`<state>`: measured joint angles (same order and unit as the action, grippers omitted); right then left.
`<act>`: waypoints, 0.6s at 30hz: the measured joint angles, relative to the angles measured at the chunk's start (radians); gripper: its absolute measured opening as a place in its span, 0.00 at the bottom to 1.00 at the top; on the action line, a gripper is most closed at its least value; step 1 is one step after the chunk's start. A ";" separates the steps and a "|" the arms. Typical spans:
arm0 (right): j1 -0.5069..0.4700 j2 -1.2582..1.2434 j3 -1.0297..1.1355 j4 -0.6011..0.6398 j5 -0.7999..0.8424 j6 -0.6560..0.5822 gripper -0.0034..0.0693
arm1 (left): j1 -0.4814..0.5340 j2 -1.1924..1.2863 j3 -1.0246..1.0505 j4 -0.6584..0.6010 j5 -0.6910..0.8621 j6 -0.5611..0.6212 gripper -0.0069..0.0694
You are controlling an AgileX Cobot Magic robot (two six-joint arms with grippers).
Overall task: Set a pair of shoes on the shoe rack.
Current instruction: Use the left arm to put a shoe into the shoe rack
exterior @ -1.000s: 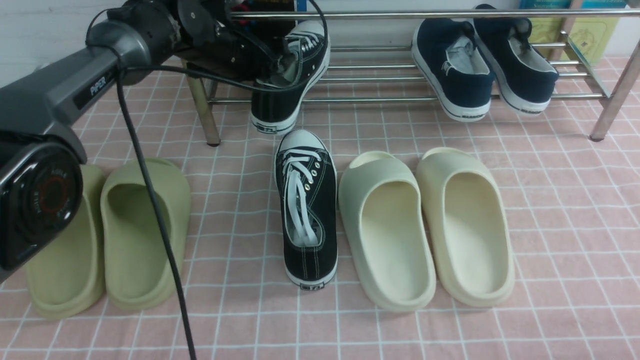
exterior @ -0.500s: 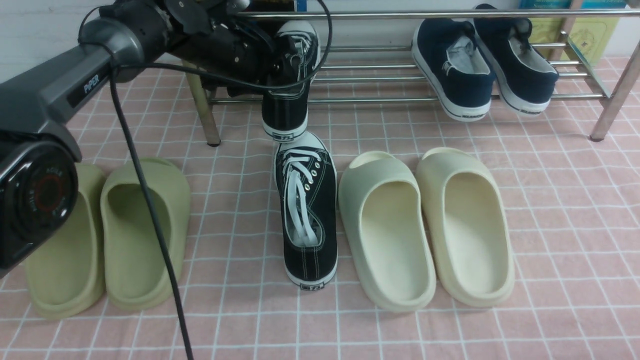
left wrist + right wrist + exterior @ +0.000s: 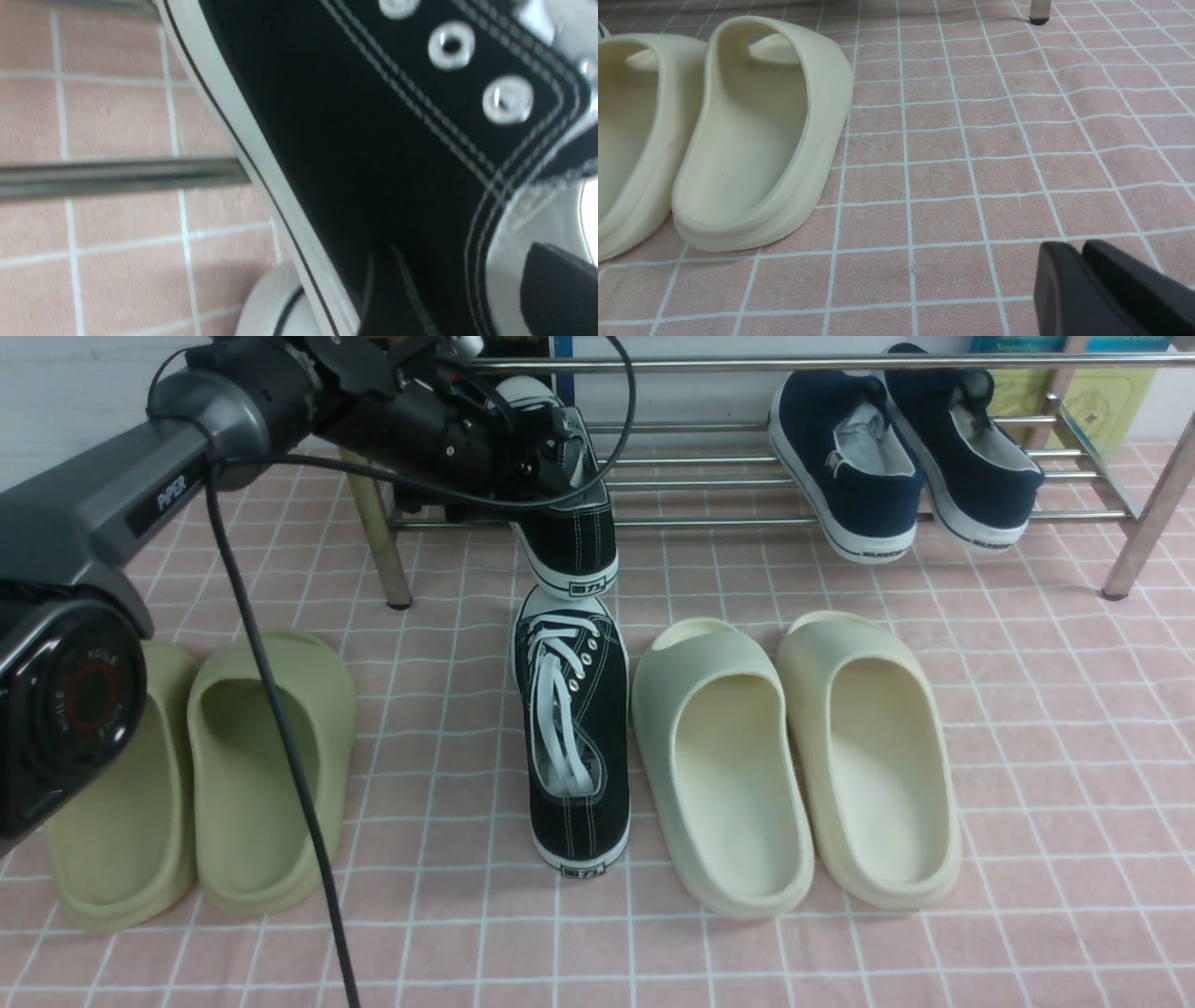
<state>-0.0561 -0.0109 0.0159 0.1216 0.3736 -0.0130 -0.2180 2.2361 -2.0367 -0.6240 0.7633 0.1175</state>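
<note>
Right now the left gripper [image 3: 546, 453] is open around one sneaker [image 3: 571, 537] at the left end of the rack [image 3: 747, 521]. Its open fingers straddle the shoe's side wall; the wrist view shows one finger inside the opening. Shoe is tilted: toe up and far, heel low and near, hanging past the rack's near tube. Can't tell if the sole rests on the tubes. Its heel sits just above the toe cap of the other sneaker [image 3: 571, 737], which lies flat on the pink mat [image 3: 1027, 756], toe pointing at the rack. Cream slides [image 3: 719, 765] are just right of that one, green slides [image 3: 261, 756] well left. Two navy shoes [image 3: 845, 467] sit on the rack's right half, heels over the near tube. Right gripper [image 3: 1080, 249] hovers low over bare mat near the cream slides, jaws pressed together, holding nothing.
</note>
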 joint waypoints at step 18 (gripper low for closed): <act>0.000 0.000 0.000 0.000 0.000 0.000 0.17 | -0.043 -0.153 0.000 0.175 0.404 0.016 0.25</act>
<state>-0.0561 -0.0109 0.0159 0.1216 0.3736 -0.0130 -0.2611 2.0826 -2.0367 -0.4489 1.1670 0.1335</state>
